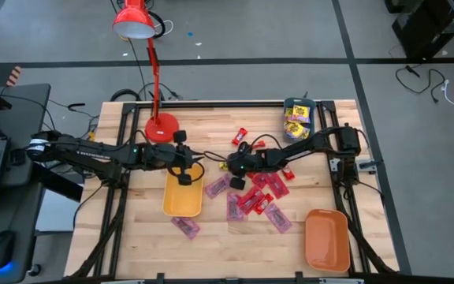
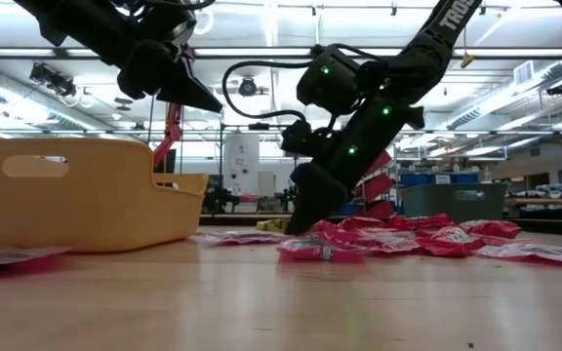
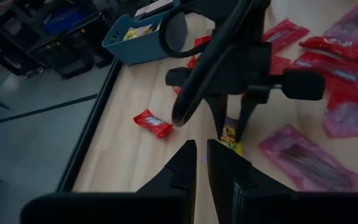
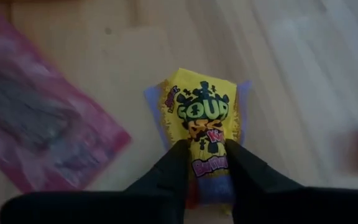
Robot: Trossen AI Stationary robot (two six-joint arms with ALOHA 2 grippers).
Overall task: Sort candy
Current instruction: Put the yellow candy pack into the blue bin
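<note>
My right gripper (image 4: 202,163) is down at the table's middle, shut on a yellow candy packet (image 4: 201,112) with dark print. The left wrist view shows that packet (image 3: 231,138) under the right fingers. Red and pinkish-purple candy (image 1: 254,197) lies scattered flat on the wood on the near side of it. A lone red sweet (image 3: 153,123) lies apart. My left gripper (image 3: 201,155) hovers over the far end of the yellow tray (image 1: 183,197), fingers almost together, nothing between them. My right gripper pinches the yellow packet's near end (image 4: 202,148) between its two fingers (image 4: 178,163). The fingers slant down from the table's right side. The packet lies flat on the wood, its printed face up.
A teal tray (image 1: 298,118) holding yellow packets stands at the far right. An orange tray (image 1: 326,239) sits at the near right. A red desk lamp (image 1: 161,126) stands on its base at the far left. One pink packet (image 1: 185,226) lies near the front edge.
</note>
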